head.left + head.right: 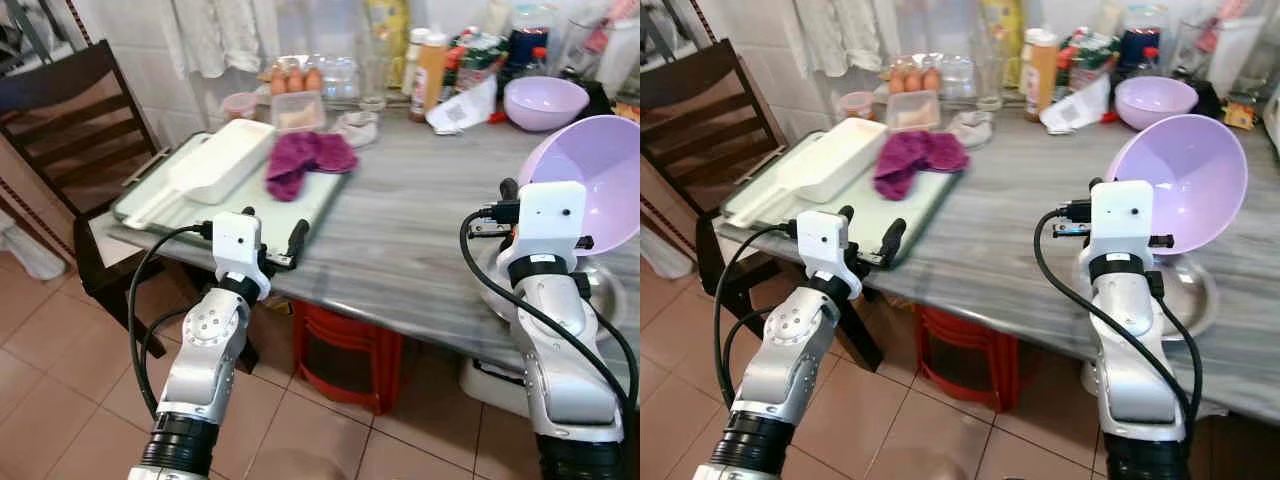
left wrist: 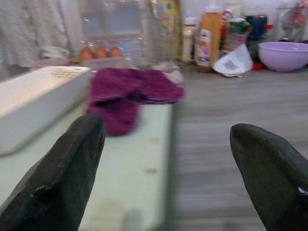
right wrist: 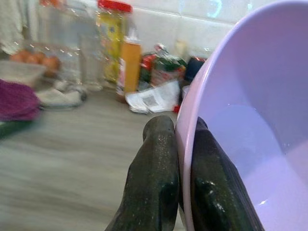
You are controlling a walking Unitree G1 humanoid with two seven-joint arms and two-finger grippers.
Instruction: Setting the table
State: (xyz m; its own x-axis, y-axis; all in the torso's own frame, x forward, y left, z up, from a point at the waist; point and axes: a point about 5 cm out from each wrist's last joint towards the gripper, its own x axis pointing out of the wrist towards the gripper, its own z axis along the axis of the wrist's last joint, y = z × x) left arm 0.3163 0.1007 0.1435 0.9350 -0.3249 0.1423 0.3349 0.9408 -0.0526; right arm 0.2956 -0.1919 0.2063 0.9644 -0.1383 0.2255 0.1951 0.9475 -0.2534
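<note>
We've got our right gripper [image 3: 179,144] pinched on the big lilac plastic bowl's [image 1: 1190,175] rim, left gripper [image 1: 272,232] spread wide by the pale green tray [image 1: 300,205], so next we'd guess it needs setting down flat on the grey wood-grain table [image 1: 420,220].

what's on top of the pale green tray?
On the tray: a long white container along its far-left side and a crumpled purple cloth at the far right corner. Whatever lies beneath either is hidden. The left pincer, open, hovers at the near edge.
</note>
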